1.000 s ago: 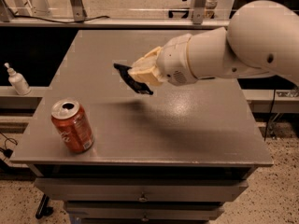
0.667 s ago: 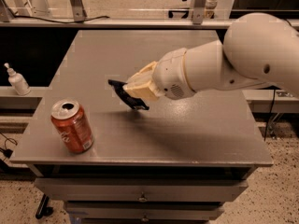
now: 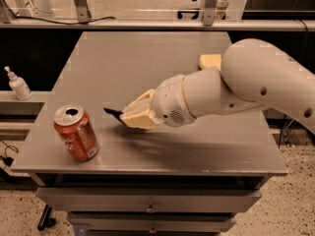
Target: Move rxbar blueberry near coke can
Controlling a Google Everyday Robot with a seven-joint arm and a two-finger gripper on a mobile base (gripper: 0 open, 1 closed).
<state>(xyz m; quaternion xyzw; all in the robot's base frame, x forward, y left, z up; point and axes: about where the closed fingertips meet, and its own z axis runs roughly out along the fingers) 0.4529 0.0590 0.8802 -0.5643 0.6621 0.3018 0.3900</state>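
Observation:
The coke can (image 3: 75,133) stands upright, red-orange with a silver top, at the front left of the grey table (image 3: 147,68). My gripper (image 3: 129,118) reaches in from the right, low over the table just right of the can. It is opening around the rxbar blueberry (image 3: 114,113), of which only a dark navy end sticks out to the left of the cream fingers (image 3: 140,113). The bar's tip is a short gap from the can.
A yellow sponge (image 3: 210,61) lies at the back right of the table, partly hidden by my arm. A small white pump bottle (image 3: 18,85) stands on a lower shelf left of the table. Drawers sit below the table's front edge.
My gripper has moved left and toward the front edge with the bar, down close to the table and nearer the can. The can has not moved.

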